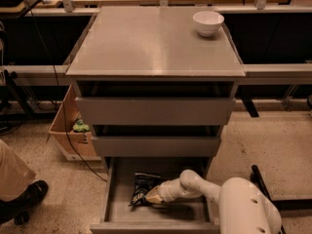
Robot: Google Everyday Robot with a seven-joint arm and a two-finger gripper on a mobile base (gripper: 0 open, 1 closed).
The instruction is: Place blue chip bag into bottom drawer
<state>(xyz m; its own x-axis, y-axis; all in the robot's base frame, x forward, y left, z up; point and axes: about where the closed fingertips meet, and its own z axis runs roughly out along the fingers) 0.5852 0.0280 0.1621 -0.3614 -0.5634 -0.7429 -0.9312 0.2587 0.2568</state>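
The bottom drawer (181,213) of the grey cabinet is pulled open, a wide shallow tray. The blue chip bag (142,187), dark and crinkly with light lettering, lies inside it, left of centre. My gripper (150,197) reaches into the drawer from the right on its white arm (195,185). It sits at the bag's lower right edge, touching or almost touching it. The bag's underside is hidden.
A white bowl (208,22) stands at the back right of the cabinet top (146,43). The top drawer (156,110) and middle drawer (156,145) are slightly open above. A cardboard box (73,133) sits left of the cabinet. A person's leg and shoe (19,196) are at the far left.
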